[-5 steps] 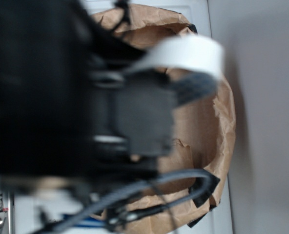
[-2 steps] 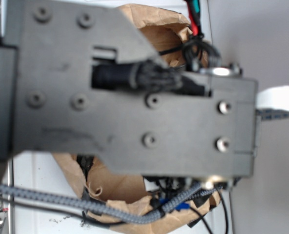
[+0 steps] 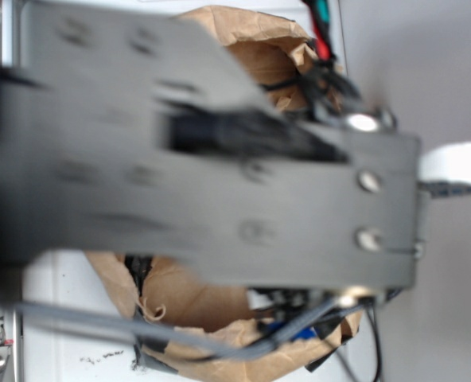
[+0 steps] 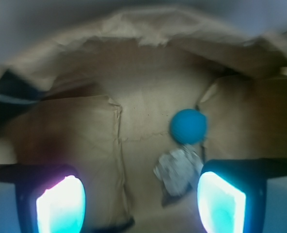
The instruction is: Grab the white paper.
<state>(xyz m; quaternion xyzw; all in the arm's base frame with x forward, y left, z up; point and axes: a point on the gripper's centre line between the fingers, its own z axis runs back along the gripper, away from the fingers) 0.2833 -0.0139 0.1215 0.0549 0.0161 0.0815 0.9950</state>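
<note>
Crumpled off-white paper (image 4: pixel 178 171) beside teal ball (image 4: pixel 188 126) in brown bag (image 4: pixel 80 141); gripper (image 4: pixel 141 199) spread, empty.

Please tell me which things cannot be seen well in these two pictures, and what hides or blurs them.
- Exterior view: the blurred black arm covers most of the brown paper bag; its inside is hidden.
- Exterior view: the gripper is not visible.
- Wrist view: the white paper is blurred, so whether it touches the teal ball is unclear.
- Wrist view: the fingers are cut off by the bottom edge.
</note>
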